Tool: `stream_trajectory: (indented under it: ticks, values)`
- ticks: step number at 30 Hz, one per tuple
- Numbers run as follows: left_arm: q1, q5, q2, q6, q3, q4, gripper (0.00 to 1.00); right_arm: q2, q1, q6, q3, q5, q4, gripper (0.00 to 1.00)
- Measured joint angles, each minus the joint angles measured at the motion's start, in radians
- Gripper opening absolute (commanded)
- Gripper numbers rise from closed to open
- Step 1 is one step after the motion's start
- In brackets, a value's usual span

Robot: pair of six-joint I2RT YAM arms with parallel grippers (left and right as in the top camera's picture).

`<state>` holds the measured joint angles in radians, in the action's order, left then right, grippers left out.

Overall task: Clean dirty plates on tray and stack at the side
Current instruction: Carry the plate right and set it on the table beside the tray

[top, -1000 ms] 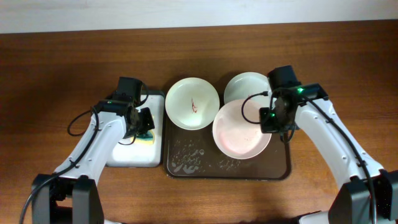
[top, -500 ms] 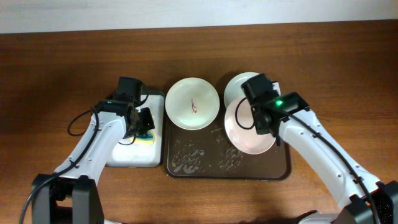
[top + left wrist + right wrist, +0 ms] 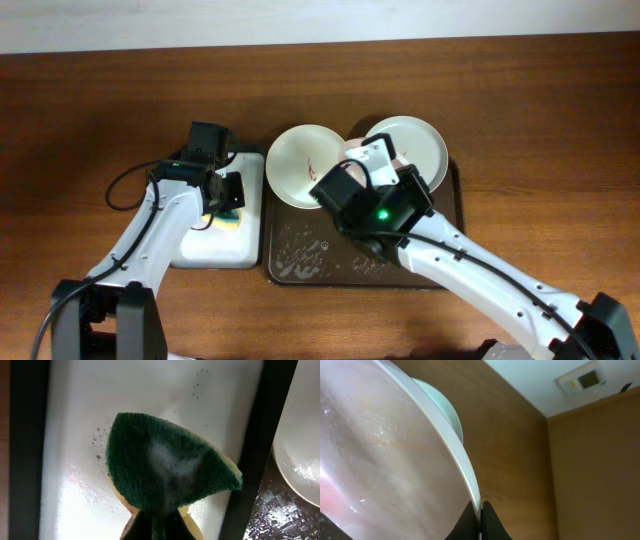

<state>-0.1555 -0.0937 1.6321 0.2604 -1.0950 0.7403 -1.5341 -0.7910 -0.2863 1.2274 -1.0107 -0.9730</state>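
Glistening wet plate (image 3: 385,445); pink-tinged white

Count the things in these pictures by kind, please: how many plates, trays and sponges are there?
Plates: 3 (white plate, mint plate, held plate in the right tool)
Trays: 2 (brown tray, white tray)
Sponges: 1 (sponge)
Total: 6

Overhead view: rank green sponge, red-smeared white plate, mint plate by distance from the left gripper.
1. Green sponge, in the left gripper's fingers.
2. Red-smeared white round plate, dark brown tray's left.
3. Pale mint round plate, tray's far right.
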Motion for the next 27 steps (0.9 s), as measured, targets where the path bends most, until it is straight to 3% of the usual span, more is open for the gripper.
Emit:
stream_trajectory:
  ticks: [19, 27]
  values:
    - [0.000, -0.015, 0.000, -0.011, 0.000, -0.023, 0.00, 0.000, -0.008, -0.028, 0.000, -0.040, 0.032, 0.04]
    - [0.000, -0.016, 0.000, -0.011, 0.000, -0.023, 0.00, 0.000, 0.243, -0.100, 0.000, 0.256, 0.061, 0.04]
